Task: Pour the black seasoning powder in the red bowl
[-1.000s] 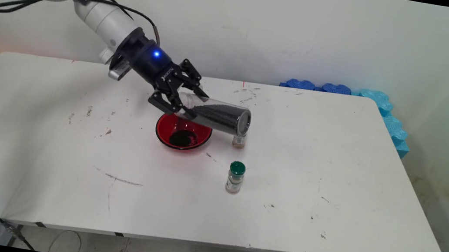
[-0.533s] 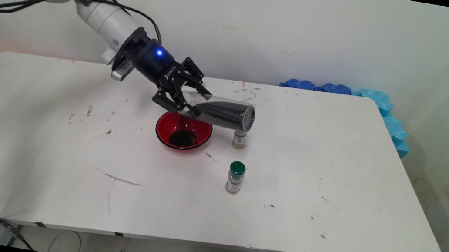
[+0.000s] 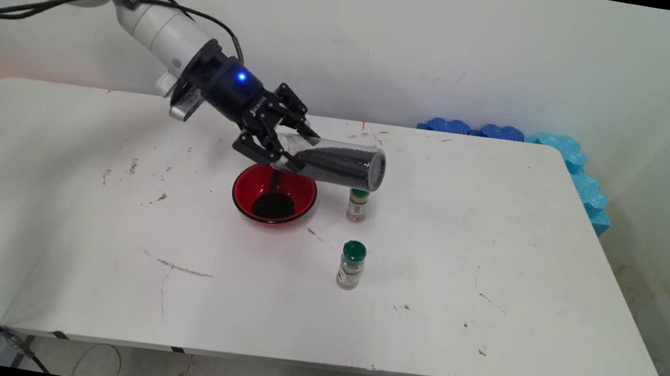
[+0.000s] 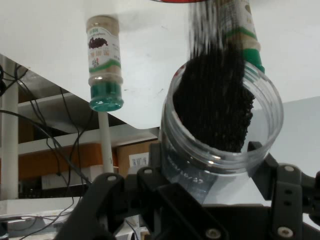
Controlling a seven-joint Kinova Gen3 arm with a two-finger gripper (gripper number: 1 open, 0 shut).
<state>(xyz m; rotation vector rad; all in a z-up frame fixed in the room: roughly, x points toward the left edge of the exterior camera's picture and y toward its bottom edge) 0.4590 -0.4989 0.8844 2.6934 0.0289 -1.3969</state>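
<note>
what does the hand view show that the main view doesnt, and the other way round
Only the hand view: the clear jar's open mouth, with the black grains seen from inside and a stream falling away from it.

Only the main view: the red bowl whole, a dark pile in it, under the jar's mouth; the white table; the blue foam by the wall.

Both: the gripper shut on the tilted jar, and the two green-capped spice bottles.
</note>
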